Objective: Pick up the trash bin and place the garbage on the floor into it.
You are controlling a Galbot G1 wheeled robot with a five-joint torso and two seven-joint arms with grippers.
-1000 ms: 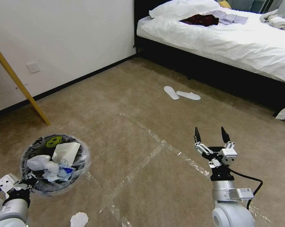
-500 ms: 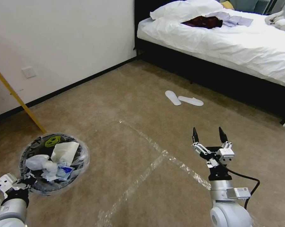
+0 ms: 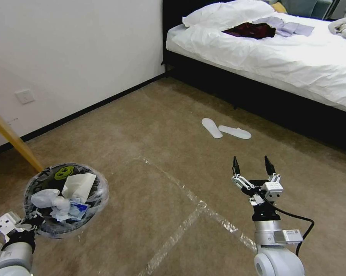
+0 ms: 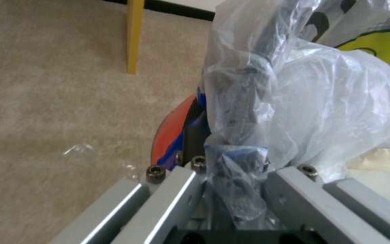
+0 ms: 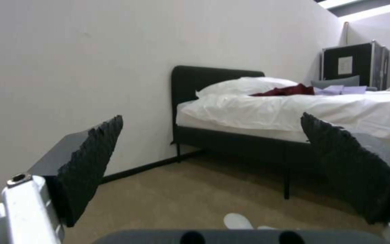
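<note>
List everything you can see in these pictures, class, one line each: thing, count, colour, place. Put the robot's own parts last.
trash bin: one, red with black rim, clear liner, held up at lower left
garbage: several pieces, white and blue, inside the bin
floor: beige-brown carpet with clear tape strips
slippers: two, white, on the carpet near the bed
bed: one, white bedding, black frame, upper right
wooden leg: one, yellow, far left
left gripper: shut on the bin's rim
right gripper: fingers open, empty, above the carpet
</note>
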